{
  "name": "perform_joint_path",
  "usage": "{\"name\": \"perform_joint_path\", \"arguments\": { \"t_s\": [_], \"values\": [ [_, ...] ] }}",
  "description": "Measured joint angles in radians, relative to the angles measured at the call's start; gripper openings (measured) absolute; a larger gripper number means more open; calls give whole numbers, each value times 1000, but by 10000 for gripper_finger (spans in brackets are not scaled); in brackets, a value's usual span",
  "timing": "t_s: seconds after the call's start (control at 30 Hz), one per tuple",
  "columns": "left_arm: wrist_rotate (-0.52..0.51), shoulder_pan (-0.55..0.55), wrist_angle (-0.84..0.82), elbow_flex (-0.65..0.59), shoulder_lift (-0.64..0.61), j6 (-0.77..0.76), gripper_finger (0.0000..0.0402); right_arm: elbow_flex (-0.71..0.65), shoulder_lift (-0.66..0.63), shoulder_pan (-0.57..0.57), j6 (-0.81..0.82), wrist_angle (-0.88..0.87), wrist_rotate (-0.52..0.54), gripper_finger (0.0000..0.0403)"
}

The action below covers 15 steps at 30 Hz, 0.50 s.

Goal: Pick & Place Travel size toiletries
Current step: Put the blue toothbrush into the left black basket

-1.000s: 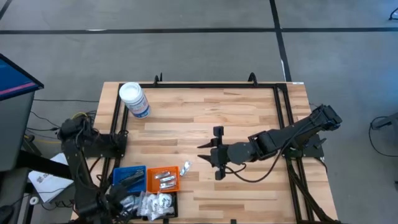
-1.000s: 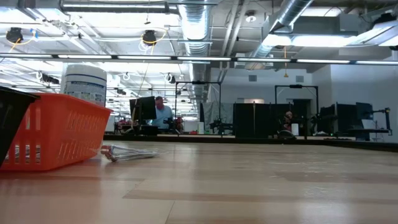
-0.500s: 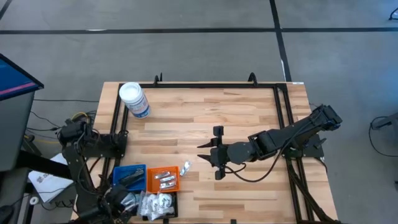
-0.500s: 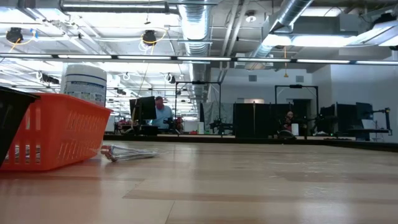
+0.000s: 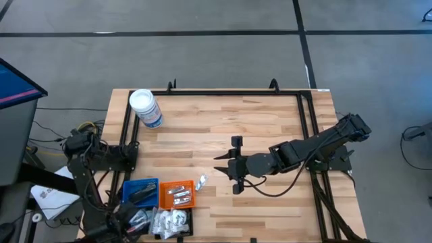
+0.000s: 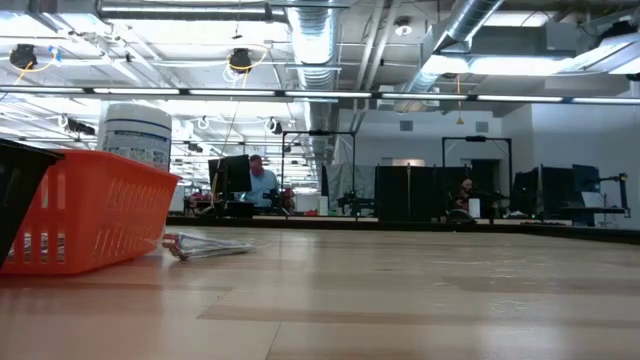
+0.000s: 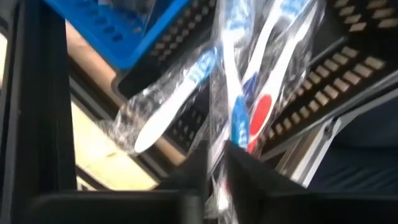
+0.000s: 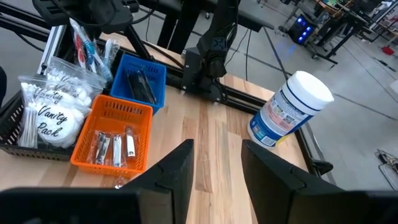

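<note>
At my left pincer (image 7: pixel 214 169), at the table's near left corner, the two fingers stand close together with the clear wrapper of a toothbrush pack (image 7: pixel 239 118) pinched between them; I record this as a grip on that pack. A second wrapped toothbrush (image 7: pixel 168 102), white with a blue head, lies just beside it, over the black tray (image 7: pixel 323 81). That tray also holds a clear bag of cotton swabs (image 8: pixel 46 115). Next along stand the blue tray (image 5: pixel 140 192), with dark items inside, and the orange tray (image 5: pixel 177 194), touching it, with several small wrapped toiletries (image 8: pixel 115 146) lying flat on its floor. One loose packet (image 5: pixel 201 181) lies on the bare wood just beside the orange tray's far corner. My right pincer (image 5: pixel 225 169) hangs over the middle of the table (image 5: pixel 270 128), well apart from the trays, its fingers spread and holding nothing. At the far left corner the white-lidded jar (image 5: pixel 145 108) stands upright. Beyond the table, the low view shows a person (image 6: pixel 262 182) seated at a monitor.
</note>
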Motion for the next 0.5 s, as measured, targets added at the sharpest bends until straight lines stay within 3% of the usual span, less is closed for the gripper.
{"name": "perform_joint_path", "arguments": {
  "t_s": [0.07, 0.3, 0.5],
  "values": [
    [5, -6, 14, 0, -1, 8, 15, 0, 0, 0, 0, 0, 0, 128],
    [0, -8, 45, 1, -24, 4, 1, 0, 2, 0, 3, 0, 0, 128],
    [-129, -16, 122, 24, -86, 0, 0, 0, 5, -1, 3, -4, 0, 129]
  ]
}}
